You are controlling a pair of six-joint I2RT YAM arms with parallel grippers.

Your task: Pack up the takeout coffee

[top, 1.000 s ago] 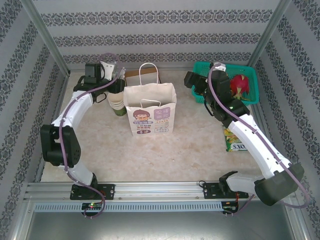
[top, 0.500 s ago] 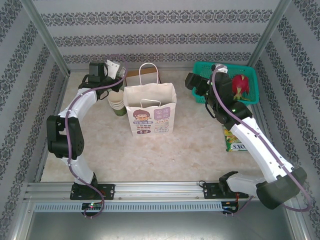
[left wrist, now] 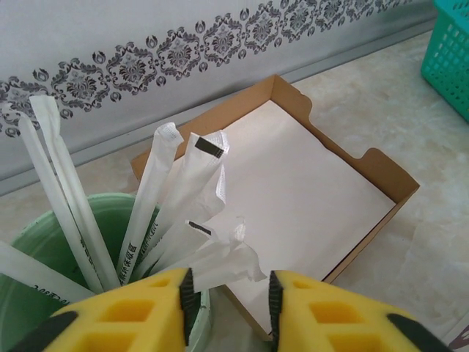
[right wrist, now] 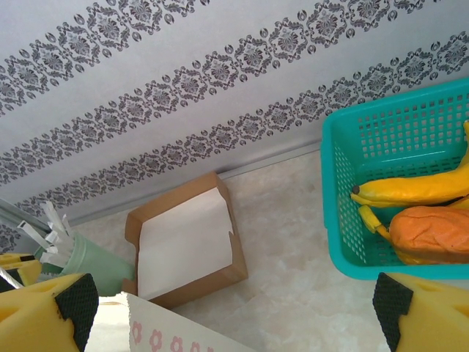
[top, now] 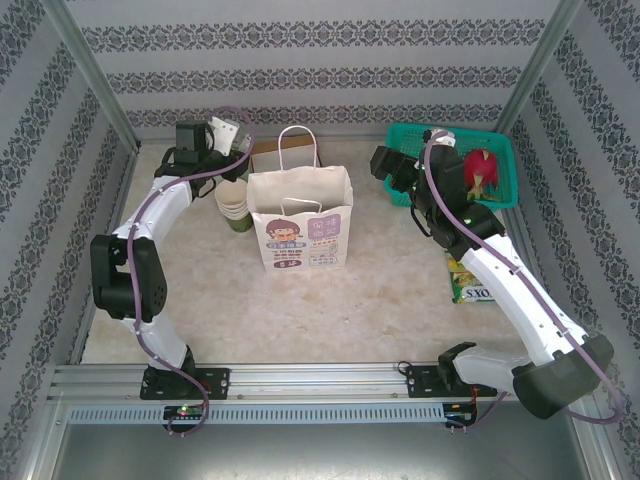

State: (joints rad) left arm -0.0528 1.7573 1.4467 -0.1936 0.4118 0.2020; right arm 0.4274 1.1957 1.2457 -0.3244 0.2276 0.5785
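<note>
Both arms stretched to far edge of table (top: 380, 300)
My left gripper (left wrist: 229, 295) hangs part-open over straws (left wrist: 150, 198), nothing clamped; right gripper (right wrist: 231, 308) fully spread, empty.

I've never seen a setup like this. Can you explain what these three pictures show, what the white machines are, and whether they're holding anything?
The white machines are robot arms, a left arm and a right arm, bolted to the table at its near edge, each ending in a two-finger gripper. The wide picture looks down from above and behind them; the other two come from cameras on their wrists. On it stand a paper bag, a stack of cups, a mint-green holder of wrapped straws, a cardboard tray, a teal basket with a banana, and a green packet. The left gripper hangs over the straws, fingers slightly apart; whether it pinches one I can't tell. The right gripper is wide open, empty.
</note>
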